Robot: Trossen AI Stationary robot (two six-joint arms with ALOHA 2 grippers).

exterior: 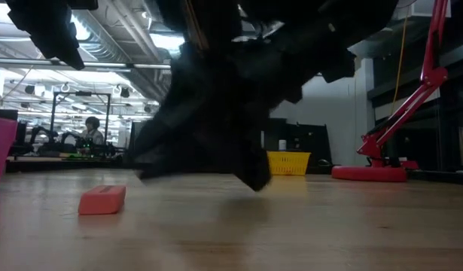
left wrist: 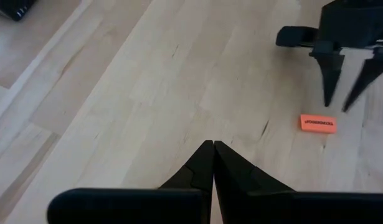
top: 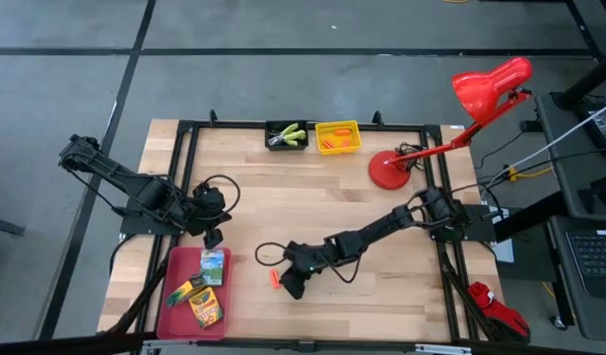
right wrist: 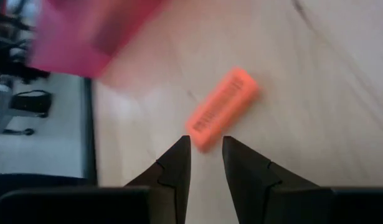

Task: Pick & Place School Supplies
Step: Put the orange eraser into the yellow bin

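Orange piece (right wrist: 222, 107) lies flat on bare wood, just ahead of my right gripper (right wrist: 206, 146). Dark print runs along its top face, too blurred to read in either wrist view. My right fingers (right wrist: 176, 163) stand partly open, a narrow gap between them, holding nothing; the piece's near end sits just beyond the tips. From above, the piece (top: 274, 278) lies just beside my right gripper (top: 293, 286), between it and the red tray (top: 172, 296). At table height it (exterior: 102, 199) lies flat, apart from the dark mass of my arm.

Two crayon boxes (top: 206, 292), yellow and green, and a small pale carton lie in the red tray near the front-left corner, with printing too small to read. My left gripper (top: 212, 237) hangs at the tray's back edge, fingers (left wrist: 211, 163) pressed shut, empty.

At the back edge, the black bin (top: 286, 136) holds the lime-green-handled tools (top: 289, 134); the yellow bin (top: 338, 137) beside it holds more orange pieces (top: 331, 145). A red lamp (top: 393, 170) stands back right.

Wood table (top: 312, 197) is open through the middle and along the front right. A black frame rail runs round the edges.
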